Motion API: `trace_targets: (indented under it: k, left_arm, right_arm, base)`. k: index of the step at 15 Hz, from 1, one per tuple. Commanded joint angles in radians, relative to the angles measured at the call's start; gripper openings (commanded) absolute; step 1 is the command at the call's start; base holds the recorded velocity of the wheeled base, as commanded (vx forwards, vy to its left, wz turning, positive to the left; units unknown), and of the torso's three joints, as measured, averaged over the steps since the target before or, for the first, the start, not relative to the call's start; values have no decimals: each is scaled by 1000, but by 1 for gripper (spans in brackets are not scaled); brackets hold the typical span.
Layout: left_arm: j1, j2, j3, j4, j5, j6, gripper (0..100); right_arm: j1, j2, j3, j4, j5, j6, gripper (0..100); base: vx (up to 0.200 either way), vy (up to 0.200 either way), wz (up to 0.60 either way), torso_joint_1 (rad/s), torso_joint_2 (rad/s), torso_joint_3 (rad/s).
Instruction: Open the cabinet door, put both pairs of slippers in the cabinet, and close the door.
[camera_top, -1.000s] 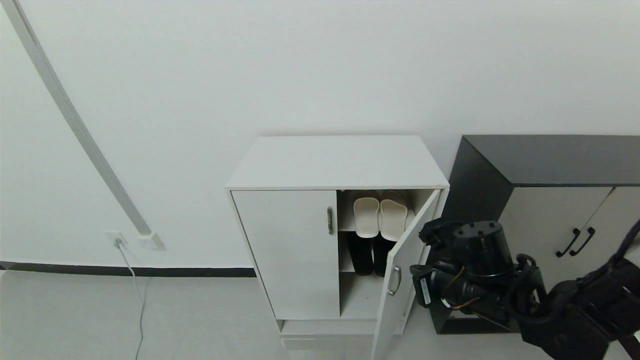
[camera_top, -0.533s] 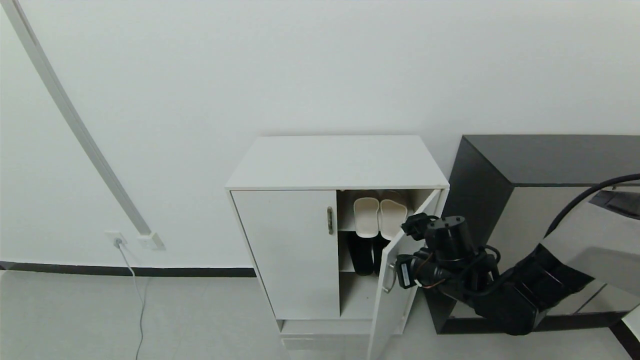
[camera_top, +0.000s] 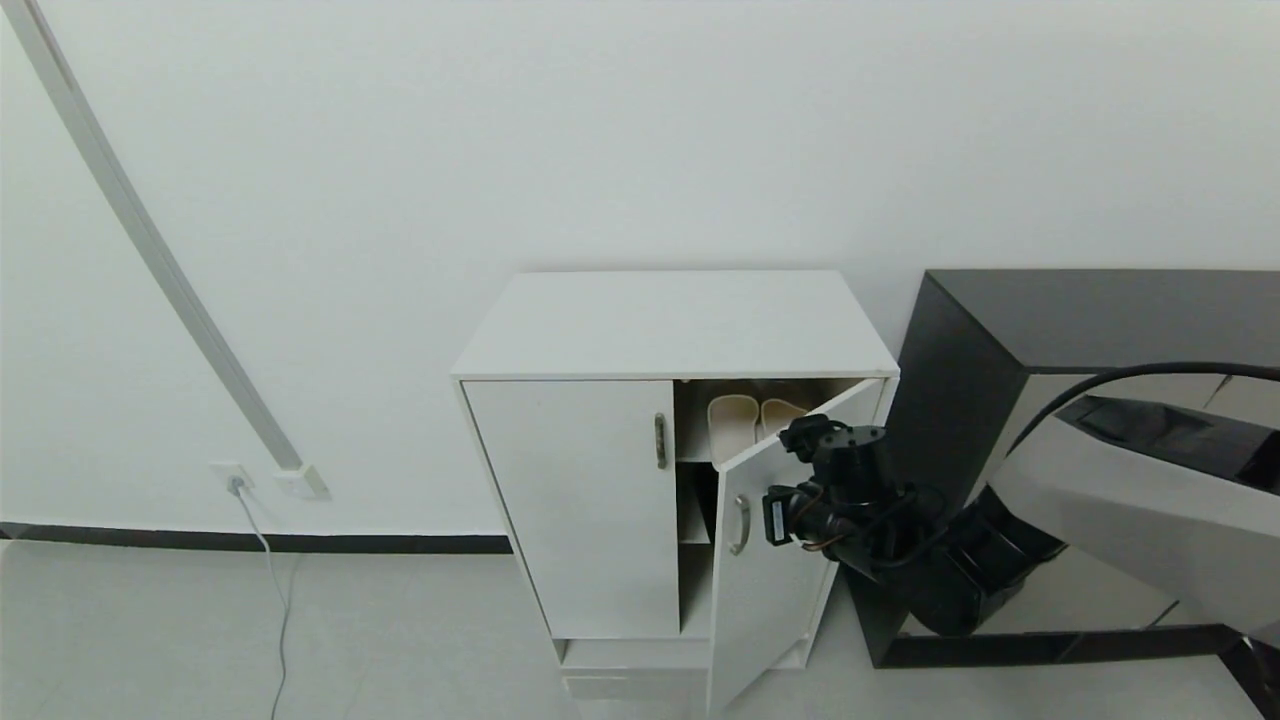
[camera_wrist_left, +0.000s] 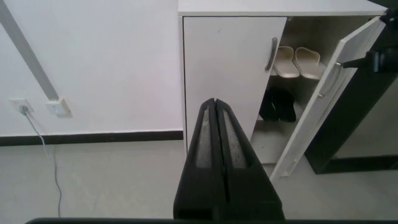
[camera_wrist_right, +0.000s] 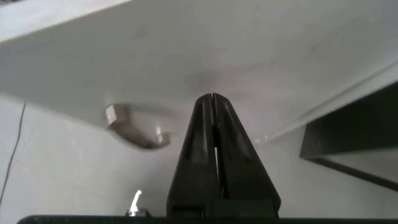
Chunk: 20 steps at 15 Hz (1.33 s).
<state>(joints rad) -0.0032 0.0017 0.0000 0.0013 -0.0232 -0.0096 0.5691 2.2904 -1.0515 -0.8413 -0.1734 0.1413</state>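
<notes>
While the cabinet (camera_top: 570, 500) door (camera_top: 770, 590) stands half shut in the head view, the right gripper (camera_top: 798, 437) sits at its outer face, with the handle (camera_top: 739, 524) at seven o'clock and the white slippers (camera_top: 735, 420) at eleven o'clock. In the left wrist view, the left gripper (camera_wrist_left: 214, 106) is pinched together, facing the black slippers (camera_wrist_left: 278, 104) shelved under the white pair. In the right wrist view, the fingers are closed against the door.

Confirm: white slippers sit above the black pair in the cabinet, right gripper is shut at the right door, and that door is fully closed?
Not quite. The right door is not fully closed. It stands partly open, as the head view shows. The rest holds: the white slippers sit above the black pair in the cabinet, and the right gripper is shut at that door.
</notes>
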Motion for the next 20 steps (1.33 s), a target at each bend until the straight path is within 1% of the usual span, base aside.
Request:
trace_targets:
  k: [1, 5, 11, 14, 20]
  left_arm:
    - [0, 0, 0, 0, 0, 0, 0]
    - [0, 0, 0, -1, 0, 0, 0]
    - [0, 0, 0, 0, 0, 0, 0]
    - [0, 0, 0, 0, 0, 0, 0]
    - [0, 0, 0, -1, -1, 2, 0]
  right_arm:
    - [-8, 77, -68, -4, 0, 0, 0]
    - [-9, 147, -173, -5, -1, 0, 0]
    - [-31, 215, -254, -18, -1, 1, 0]
    - [-58, 270, -343, -22, 0, 0, 0]
    - [-64, 343, -473, -18, 0, 0, 0]
  base:
    - [0, 0, 0, 0, 0, 0]
    - [0, 0, 0, 0, 0, 0]
    - [0, 0, 0, 0, 0, 0]
    - [0, 0, 0, 0, 0, 0]
    - [0, 0, 0, 0, 0, 0]
